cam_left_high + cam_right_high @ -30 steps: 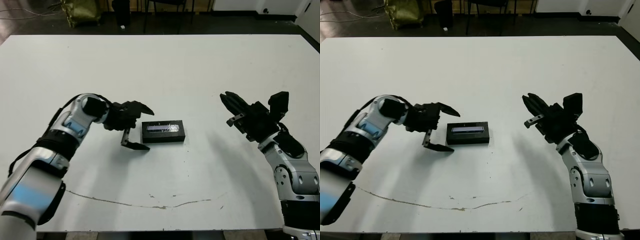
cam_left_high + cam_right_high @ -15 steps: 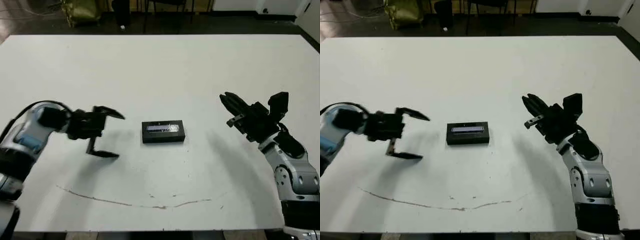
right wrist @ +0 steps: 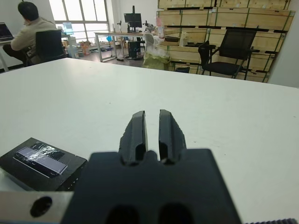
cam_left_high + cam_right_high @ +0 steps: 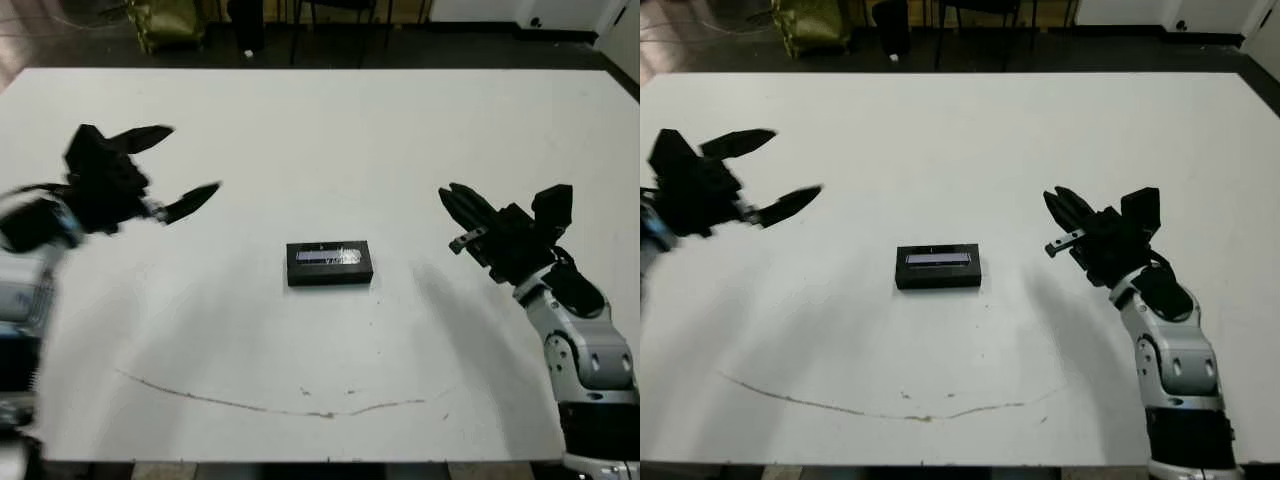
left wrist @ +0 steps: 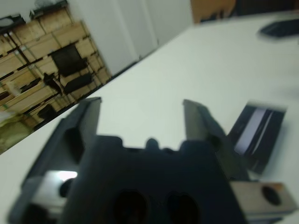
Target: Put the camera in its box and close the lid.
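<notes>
Only right gripper idle. Left gripper point(image 4: 165, 165) spread wide, empty, lifted well away from box since second ago. Box point(image 4: 330, 264) mid-table, lid point(image 4: 329, 256) seated flat on top; camera hidden, presumably inside. Right gripper point(image 4: 462, 214) pinched together, empty, unmoved. Task still under way.

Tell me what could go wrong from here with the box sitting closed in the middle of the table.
The lid looks seated on the box, but nothing shows it latched; a stray bump could shift it. The open left pincer is blurred, so probably moving fast, though well clear. The right pincer hangs shut beside the box, apart from it, and a careless sweep could clip it.
</notes>
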Motion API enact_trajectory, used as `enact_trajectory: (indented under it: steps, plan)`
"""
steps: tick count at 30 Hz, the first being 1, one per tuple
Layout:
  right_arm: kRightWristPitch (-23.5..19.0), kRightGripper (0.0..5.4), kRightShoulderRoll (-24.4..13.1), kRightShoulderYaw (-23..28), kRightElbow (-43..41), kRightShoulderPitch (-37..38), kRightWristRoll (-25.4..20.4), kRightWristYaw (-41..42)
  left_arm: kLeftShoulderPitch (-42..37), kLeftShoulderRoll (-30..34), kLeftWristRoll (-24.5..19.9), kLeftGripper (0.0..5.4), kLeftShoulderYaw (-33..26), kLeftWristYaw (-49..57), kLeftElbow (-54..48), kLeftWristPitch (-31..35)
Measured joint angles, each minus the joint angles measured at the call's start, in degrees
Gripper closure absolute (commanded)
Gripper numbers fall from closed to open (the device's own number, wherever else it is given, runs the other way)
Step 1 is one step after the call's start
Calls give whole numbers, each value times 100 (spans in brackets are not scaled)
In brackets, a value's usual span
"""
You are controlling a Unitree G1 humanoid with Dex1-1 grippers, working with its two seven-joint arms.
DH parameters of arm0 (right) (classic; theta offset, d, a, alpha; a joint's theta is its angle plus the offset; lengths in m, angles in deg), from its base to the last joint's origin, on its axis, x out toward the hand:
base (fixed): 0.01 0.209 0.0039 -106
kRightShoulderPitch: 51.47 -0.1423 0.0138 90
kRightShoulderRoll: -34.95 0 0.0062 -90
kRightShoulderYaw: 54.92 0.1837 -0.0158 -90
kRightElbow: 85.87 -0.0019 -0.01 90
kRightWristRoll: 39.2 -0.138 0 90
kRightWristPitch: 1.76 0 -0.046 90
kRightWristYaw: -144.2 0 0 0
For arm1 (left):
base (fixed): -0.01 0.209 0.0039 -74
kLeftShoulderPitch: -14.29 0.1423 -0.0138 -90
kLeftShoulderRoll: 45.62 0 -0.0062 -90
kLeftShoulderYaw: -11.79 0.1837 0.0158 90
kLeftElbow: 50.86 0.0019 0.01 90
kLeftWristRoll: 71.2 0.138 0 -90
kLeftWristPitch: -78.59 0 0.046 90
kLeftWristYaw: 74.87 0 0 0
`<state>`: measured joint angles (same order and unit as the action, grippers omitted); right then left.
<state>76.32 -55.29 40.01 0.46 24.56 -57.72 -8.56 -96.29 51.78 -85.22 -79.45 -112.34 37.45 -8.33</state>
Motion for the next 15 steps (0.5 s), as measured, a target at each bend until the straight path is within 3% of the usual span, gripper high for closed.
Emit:
enact_trajectory:
  steps: [6, 12, 15]
  plan:
    - [-2, 540, 32, -1, -34, 28, 28, -108, 85, -812, 227, 384, 697, 781, -820, 540]
    - [-2, 540, 46, 0, -37, 46, 17, -105, 77, -1226, 771, 529, 1532, 1163, -814, 1190]
    - [-2, 540, 50, 2, -37, 55, -3, -104, 79, -1404, 1000, 535, 1831, 1285, -553, 1267]
